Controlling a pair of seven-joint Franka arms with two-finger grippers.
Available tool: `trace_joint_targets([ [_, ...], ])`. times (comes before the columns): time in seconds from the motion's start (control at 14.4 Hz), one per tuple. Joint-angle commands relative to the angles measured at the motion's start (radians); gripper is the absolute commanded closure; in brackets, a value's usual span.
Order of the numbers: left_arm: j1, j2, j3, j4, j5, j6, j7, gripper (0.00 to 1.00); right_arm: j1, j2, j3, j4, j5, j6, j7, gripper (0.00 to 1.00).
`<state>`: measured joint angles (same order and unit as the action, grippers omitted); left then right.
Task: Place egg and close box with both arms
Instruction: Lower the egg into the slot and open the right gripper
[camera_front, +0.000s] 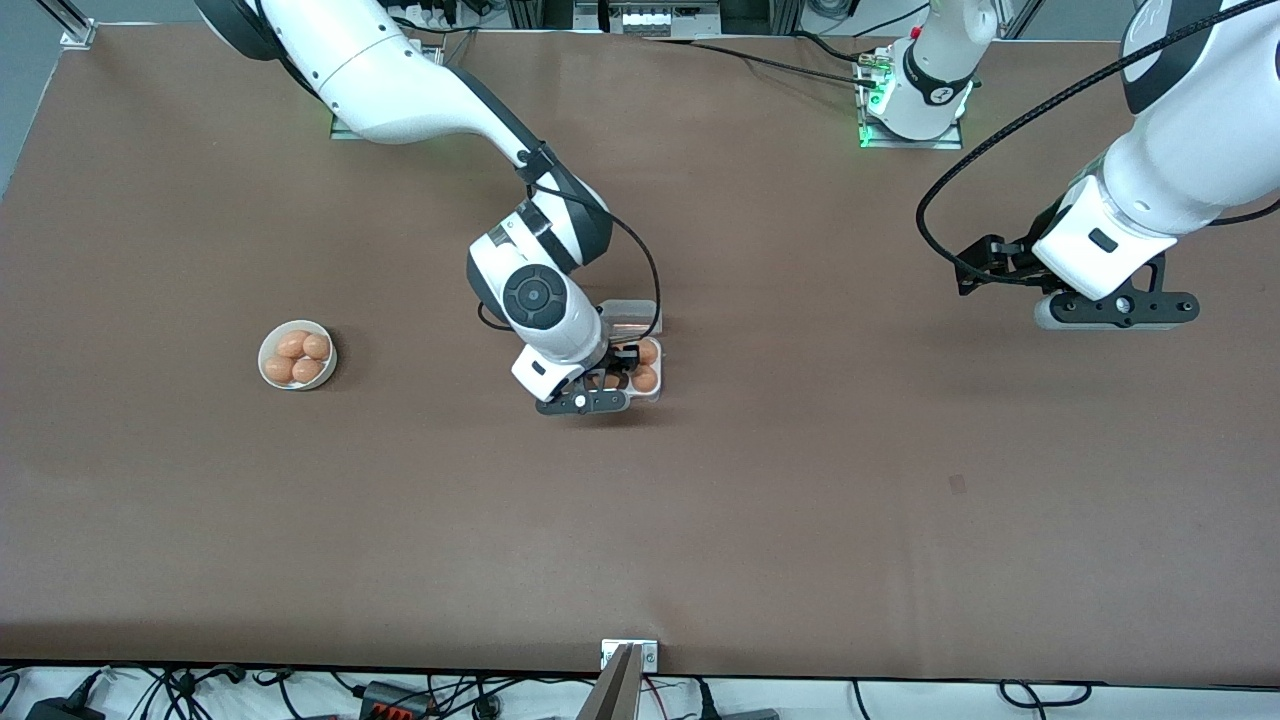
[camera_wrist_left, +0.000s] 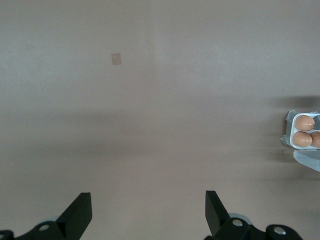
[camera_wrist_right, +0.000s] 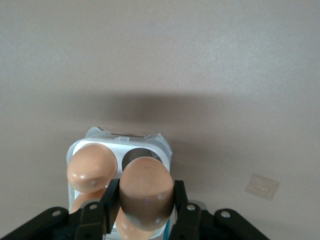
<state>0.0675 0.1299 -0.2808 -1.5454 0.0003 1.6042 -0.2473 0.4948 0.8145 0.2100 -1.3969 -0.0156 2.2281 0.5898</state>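
Observation:
The clear box (camera_front: 650, 392) sits mid-table with its lid (camera_front: 630, 313) open toward the robots' bases. My right gripper (camera_front: 610, 375) is over the box, shut on a light-brown egg (camera_wrist_right: 146, 192). In the right wrist view the box (camera_wrist_right: 162, 145) shows one empty cell (camera_wrist_right: 136, 154), with other eggs (camera_wrist_right: 92, 172) in its cells. Several eggs (camera_front: 646, 364) show in the front view. My left gripper (camera_wrist_left: 148, 210) is open and empty, held over bare table at the left arm's end. The box's edge (camera_wrist_left: 290, 121) with eggs shows in the left wrist view.
A round white bowl (camera_front: 268, 372) with several brown eggs stands toward the right arm's end of the table. A small pale patch (camera_front: 957, 484) marks the tabletop nearer the front camera. A metal bracket (camera_front: 629, 655) sits at the table's front edge.

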Motion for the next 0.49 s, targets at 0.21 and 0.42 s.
trace_joint_targets([
  [0.21, -0.002, 0.007, -0.005, 0.025, 0.012, -0.021, -0.001, 0.00, 0.007, 0.032, 0.008, 0.022, 0.003, 0.013, 0.046, 0.30],
  [0.42, -0.002, 0.007, -0.005, 0.025, 0.012, -0.021, -0.001, 0.00, -0.002, -0.014, 0.005, 0.042, -0.004, -0.025, 0.070, 0.00],
])
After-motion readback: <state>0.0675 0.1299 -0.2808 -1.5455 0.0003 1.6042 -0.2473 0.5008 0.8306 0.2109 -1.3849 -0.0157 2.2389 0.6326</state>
